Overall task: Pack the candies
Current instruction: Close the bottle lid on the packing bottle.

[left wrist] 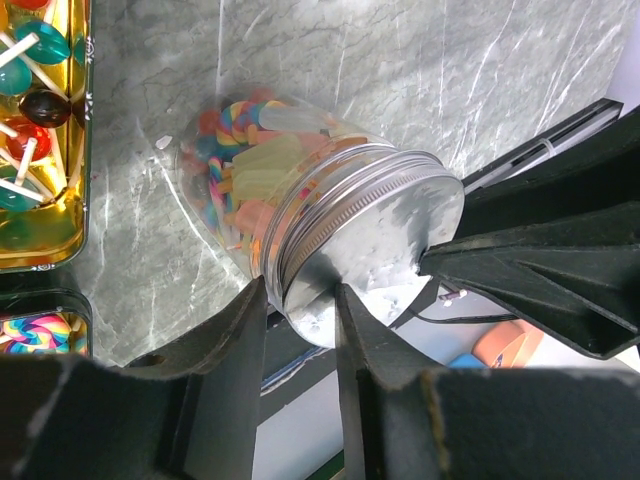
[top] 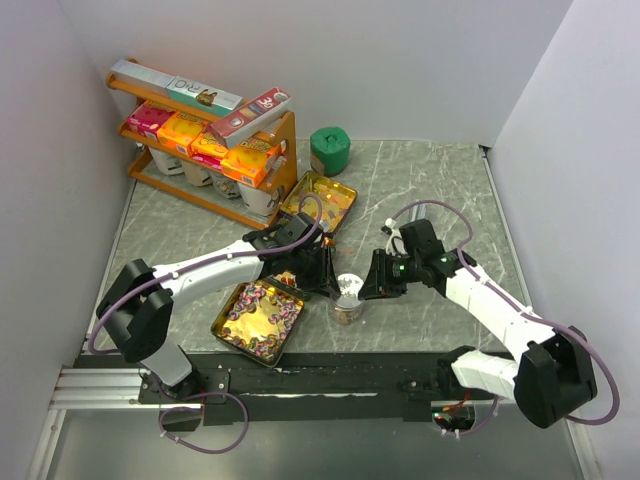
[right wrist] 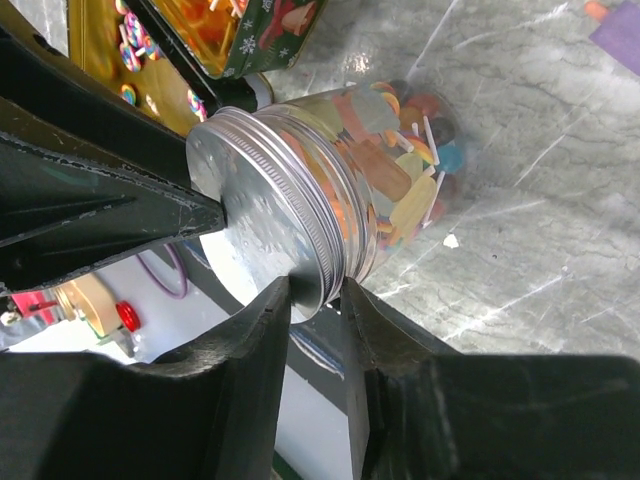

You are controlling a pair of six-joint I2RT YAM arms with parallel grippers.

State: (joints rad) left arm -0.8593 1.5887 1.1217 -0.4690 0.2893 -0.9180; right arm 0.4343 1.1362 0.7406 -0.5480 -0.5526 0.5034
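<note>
A glass jar with a silver screw lid stands at the table's middle, filled with mixed-colour candies. My left gripper reaches in from the left and is shut on the lid's rim. My right gripper reaches in from the right and is shut on the opposite rim. The jar and lid are in the middle of the right wrist view. More candies lie in an open gold tin left of the jar.
A second open tin with lollipops sits behind the jar. An orange rack with orange and pink boxes and cups stands at the back left. A green container stands at the back. White walls close both sides.
</note>
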